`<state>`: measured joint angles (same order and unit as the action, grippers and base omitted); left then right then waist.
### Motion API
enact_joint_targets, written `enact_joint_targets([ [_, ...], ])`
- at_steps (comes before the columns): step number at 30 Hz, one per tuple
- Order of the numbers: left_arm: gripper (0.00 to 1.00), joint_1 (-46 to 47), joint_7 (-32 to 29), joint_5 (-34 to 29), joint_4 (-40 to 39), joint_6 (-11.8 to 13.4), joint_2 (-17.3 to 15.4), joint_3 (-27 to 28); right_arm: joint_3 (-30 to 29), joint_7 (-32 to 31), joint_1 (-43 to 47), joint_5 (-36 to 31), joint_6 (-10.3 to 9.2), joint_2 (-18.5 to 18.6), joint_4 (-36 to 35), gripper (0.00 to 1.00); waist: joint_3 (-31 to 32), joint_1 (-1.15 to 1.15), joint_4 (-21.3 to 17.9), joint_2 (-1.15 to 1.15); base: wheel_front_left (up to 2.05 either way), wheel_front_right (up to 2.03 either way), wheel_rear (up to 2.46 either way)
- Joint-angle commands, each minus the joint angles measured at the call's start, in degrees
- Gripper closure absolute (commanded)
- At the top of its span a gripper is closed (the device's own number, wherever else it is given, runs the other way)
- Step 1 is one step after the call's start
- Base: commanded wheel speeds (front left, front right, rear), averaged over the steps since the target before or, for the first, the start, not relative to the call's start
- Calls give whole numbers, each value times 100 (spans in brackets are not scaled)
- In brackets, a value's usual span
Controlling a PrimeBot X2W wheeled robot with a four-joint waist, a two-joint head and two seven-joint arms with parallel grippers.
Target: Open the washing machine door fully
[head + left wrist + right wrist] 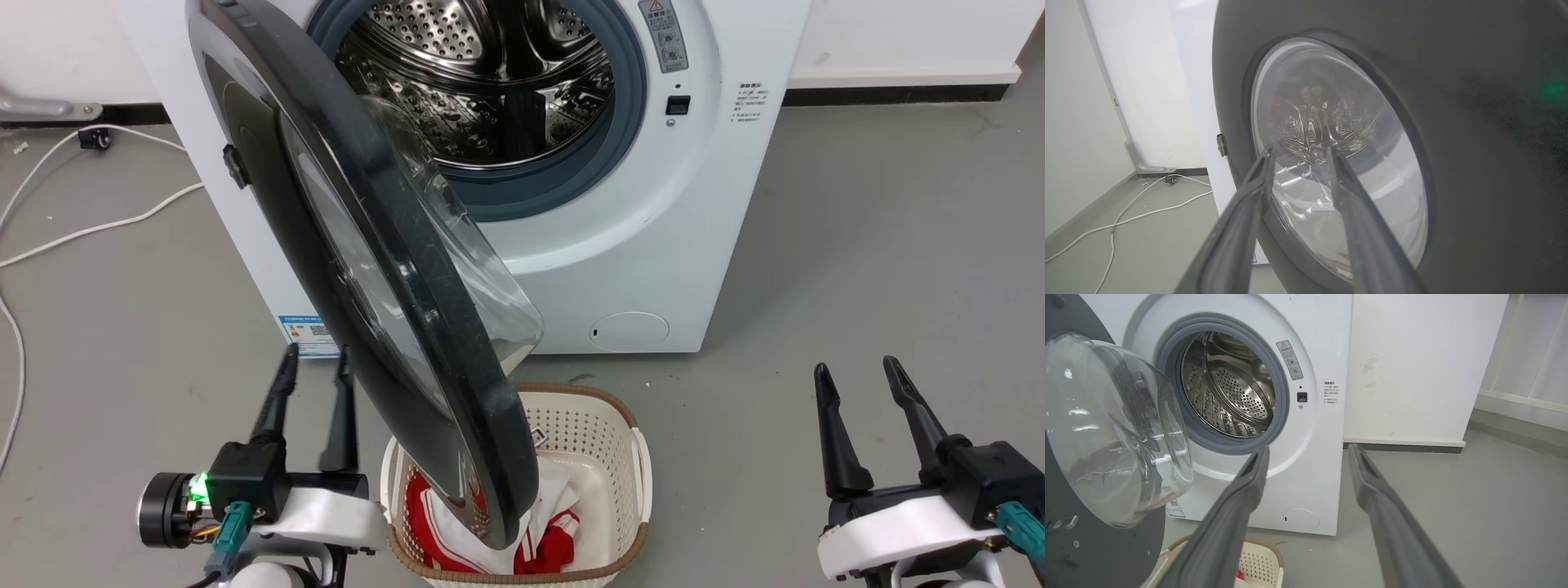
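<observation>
In front of the washing machine, the washing machine door stood roughly half open, hanging over a laundry basket.

The left gripper sat just beside the door's outer face, fingers apart and empty; whether they touched it could not be told. The right gripper, also spread and empty, was well apart on the glass-bowl side. A steady push on the rim's inner side, following the hinge arc, would probably suit best, with the left arm kept out of the swing.
</observation>
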<state>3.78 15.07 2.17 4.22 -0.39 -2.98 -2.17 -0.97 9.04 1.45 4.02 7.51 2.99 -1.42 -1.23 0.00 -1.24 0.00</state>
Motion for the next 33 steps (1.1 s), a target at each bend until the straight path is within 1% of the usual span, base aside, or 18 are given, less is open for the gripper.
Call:
enact_joint_targets([
  [1,100,-37,14,-28,14,-26,-1,-5,0,16,-51,-11,-4,-22,22,0,-1,0,4,0,0,0,0],
  [7,100,2,14,-7,-81,-36,0,12,-10,27,-97,-37,-4,-22,45,0,-9,0,10,0,0,0,0],
  [12,100,133,14,-4,-426,30,0,69,-26,13,-120,-23,-4,-22,56,0,-22,0,31,0,0,0,0],
  [17,100,319,14,-95,-1065,96,-66,177,-34,3,-142,4,-4,-21,64,0,-52,0,59,0,0,0,0],
  [18,100,319,14,-95,-1065,96,-66,177,-34,3,-142,4,-4,-21,64,0,-52,0,59,0,0,0,0],
  [25,100,588,14,-363,-2419,248,-141,137,-41,-11,-142,34,-4,-21,70,0,-67,0,60,0,0,0,0],
  [29,100,811,13,-508,-3204,269,-198,-35,-55,-21,-149,51,-4,-21,70,0,-77,0,57,0,0,0,0],
  [32,100,949,12,-562,-3641,161,-249,-335,-50,-25,-153,44,-4,-21,74,0,-84,0,49,0,0,0,0],
  [33,100,1004,12,-543,-3834,25,-238,-757,-28,-23,-144,61,-4,-21,85,0,-79,0,32,0,0,0,0],
])
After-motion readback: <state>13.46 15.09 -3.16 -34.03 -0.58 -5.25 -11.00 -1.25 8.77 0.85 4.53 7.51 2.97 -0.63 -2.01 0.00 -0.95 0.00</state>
